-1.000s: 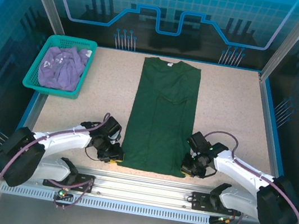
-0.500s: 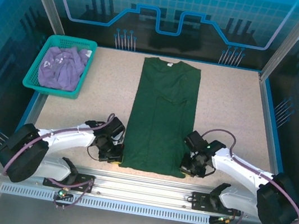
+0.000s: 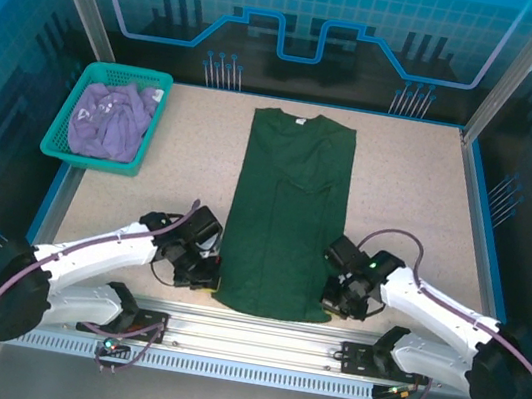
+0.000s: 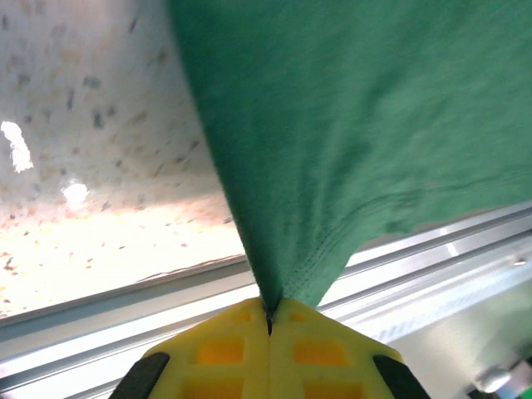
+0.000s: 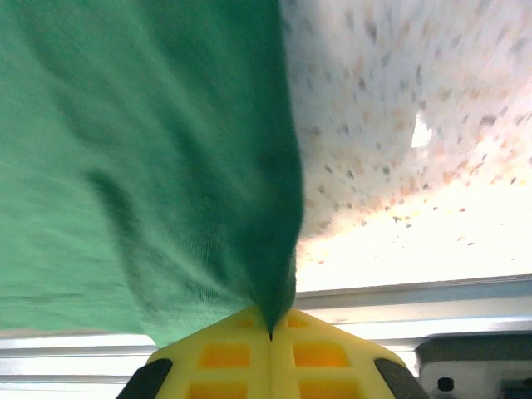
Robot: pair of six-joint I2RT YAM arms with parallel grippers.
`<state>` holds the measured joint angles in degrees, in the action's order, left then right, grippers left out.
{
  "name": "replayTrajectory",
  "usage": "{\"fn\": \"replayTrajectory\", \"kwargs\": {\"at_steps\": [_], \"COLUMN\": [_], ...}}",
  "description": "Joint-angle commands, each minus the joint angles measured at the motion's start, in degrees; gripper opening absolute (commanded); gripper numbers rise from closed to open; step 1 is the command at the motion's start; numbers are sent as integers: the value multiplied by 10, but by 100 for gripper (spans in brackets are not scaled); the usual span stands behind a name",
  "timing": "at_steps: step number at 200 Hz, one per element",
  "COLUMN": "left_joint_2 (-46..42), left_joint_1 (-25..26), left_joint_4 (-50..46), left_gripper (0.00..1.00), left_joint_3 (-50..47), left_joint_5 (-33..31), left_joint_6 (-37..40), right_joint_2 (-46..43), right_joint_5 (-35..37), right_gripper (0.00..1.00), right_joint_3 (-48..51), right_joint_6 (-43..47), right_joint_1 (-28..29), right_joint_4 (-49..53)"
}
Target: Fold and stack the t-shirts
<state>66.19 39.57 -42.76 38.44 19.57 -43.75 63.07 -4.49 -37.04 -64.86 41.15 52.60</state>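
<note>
Speckled beige table (image 3: 397,200), blue-lit walls behind: my 2 grippers pinch the hem of the dark green t-shirt (image 3: 287,213).
The shirt lies flat in the middle of the top frame, its long axis running bottom to top, collar at the upper end, hem at the lower edge by the metal rail (image 3: 255,334). My left gripper (image 3: 206,273) is clamped tight on the lower left hem corner and my right gripper (image 3: 332,296) on the lower right, cloth bunching into my yellow fingertips (image 4: 233,332). The lavender t-shirt (image 3: 107,119) sits crumpled in the teal basket (image 3: 57,141), upper left.
</note>
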Motion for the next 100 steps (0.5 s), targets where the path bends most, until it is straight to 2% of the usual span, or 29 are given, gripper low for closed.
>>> {"fn": "replayTrajectory", "kwargs": {"at_steps": [1, 22, 43, 100], "left_joint_2": [21, 63, 127, 332], "left_joint_1": [-42, -94, -134, -214], "left_joint_4": [-31, -47, -53, -66], "left_gripper": [0, 0, 0, 0], "left_joint_3": [71, 150, 235, 438], "left_joint_5": [16, 20, 21, 10], "left_joint_6": [19, 48, 72, 111], "right_joint_2": [-12, 11, 75, 311], "right_joint_5": [19, -6, -25, -50], "right_gripper": [0, 0, 0, 0], "right_joint_3": [-68, -126, -197, -398], "right_joint_6": [32, 67, 107, 165], "right_joint_1": [-64, -149, -212, -301], "right_joint_4": [51, 50, 47, 59]}}
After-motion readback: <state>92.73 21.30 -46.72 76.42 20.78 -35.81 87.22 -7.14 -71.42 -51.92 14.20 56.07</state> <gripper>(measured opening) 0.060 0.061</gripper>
